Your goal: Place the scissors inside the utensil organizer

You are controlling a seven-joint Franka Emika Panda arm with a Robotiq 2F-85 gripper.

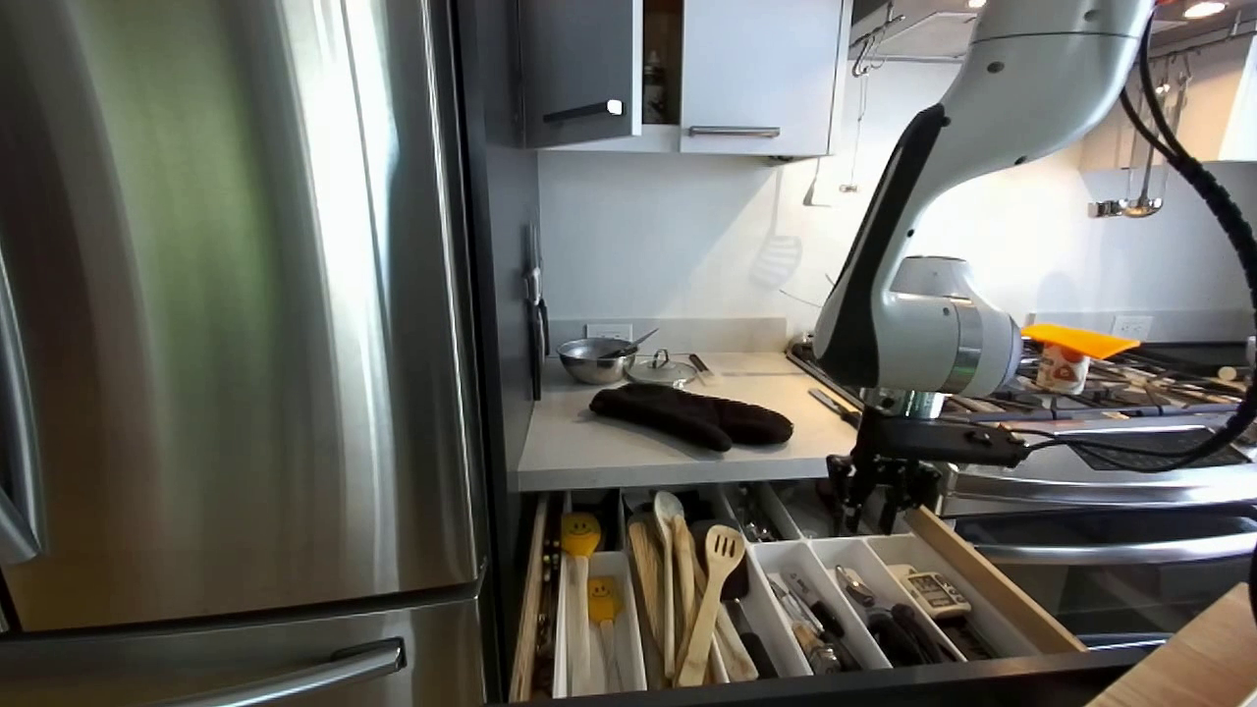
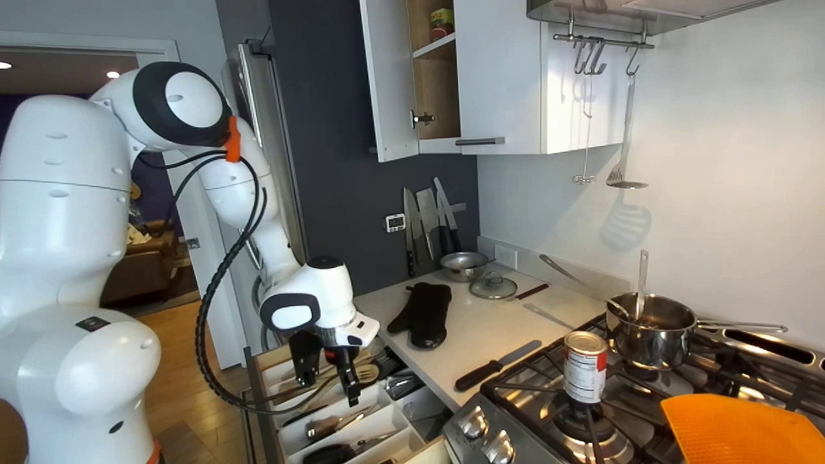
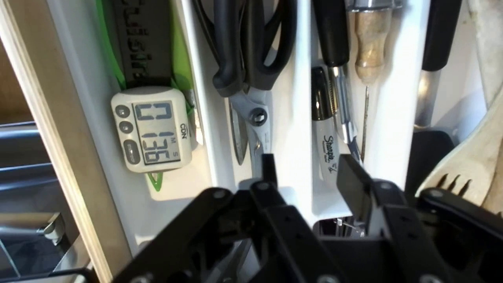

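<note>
Tool (image 3: 309,173) spread, above utensil organizer (image 3: 399,118); scissors (image 3: 257,80) lie inside, below; mostly left of gap in wrist view

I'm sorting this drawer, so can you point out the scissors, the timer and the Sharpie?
Scissors (image 3: 258,116): wrist view, on the pivot screw.
Timer (image 3: 156,131): wrist view, on the display.
Sharpie (image 3: 323,130): wrist view, on the pale barrel near the cap.

The rounded white arm (image 2: 64,219) has black-ringed oval caps (image 2: 193,100) and a ribbed black cable (image 2: 202,322) with an orange strap (image 2: 233,138); the black gripper (image 3: 308,169) bears what look like grey screws (image 3: 436,192).
</note>
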